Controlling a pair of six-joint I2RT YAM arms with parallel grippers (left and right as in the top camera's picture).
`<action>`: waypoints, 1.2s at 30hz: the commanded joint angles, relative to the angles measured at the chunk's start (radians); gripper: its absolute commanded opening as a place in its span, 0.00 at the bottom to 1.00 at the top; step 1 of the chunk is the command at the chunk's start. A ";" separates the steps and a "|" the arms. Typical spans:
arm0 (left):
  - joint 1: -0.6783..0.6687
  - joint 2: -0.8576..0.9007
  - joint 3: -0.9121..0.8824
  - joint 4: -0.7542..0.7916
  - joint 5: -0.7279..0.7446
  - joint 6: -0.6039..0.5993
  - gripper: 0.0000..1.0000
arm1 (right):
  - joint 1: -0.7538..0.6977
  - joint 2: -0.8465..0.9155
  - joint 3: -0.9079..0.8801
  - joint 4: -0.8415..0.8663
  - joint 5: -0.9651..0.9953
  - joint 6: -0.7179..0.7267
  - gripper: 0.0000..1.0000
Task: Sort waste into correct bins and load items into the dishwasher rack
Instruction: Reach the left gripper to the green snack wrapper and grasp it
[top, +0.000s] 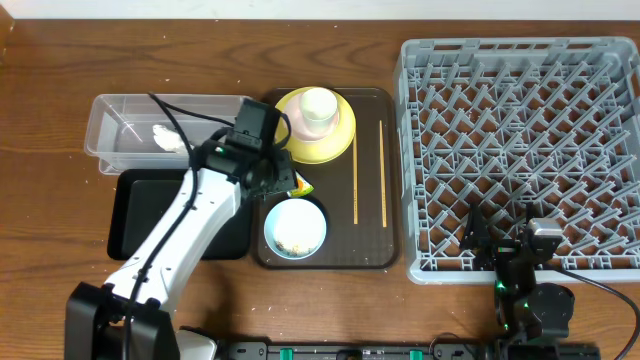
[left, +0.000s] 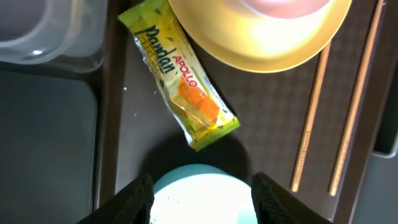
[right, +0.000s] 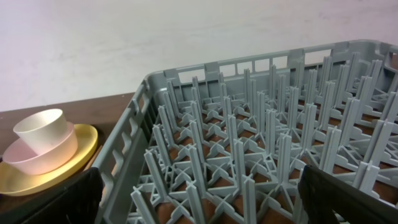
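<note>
Hovering half-open, empty, the left gripper (left: 202, 190) overlooks the wrapper (left: 180, 78). Probably light and slippery; pinch its middle. Right gripper (right: 202, 199) gapes, empty.

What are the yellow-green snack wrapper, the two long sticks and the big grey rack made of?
The wrapper looks like thin plastic film: it is glossy, crinkled and printed. The chopsticks look like wood or maybe bamboo: pale tan and matte. The rack looks like moulded plastic: one even grey with a dull sheen, shaped into a lattice of pegs.
</note>
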 joint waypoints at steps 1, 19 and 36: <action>-0.007 0.006 -0.035 0.029 -0.043 0.002 0.54 | -0.008 -0.004 -0.003 -0.001 -0.004 -0.005 0.99; -0.007 0.180 -0.049 0.158 -0.043 -0.037 0.54 | -0.008 -0.004 -0.003 -0.001 -0.004 -0.005 0.99; -0.007 0.291 -0.049 0.218 -0.043 -0.043 0.53 | -0.008 -0.004 -0.003 -0.001 -0.004 -0.005 0.99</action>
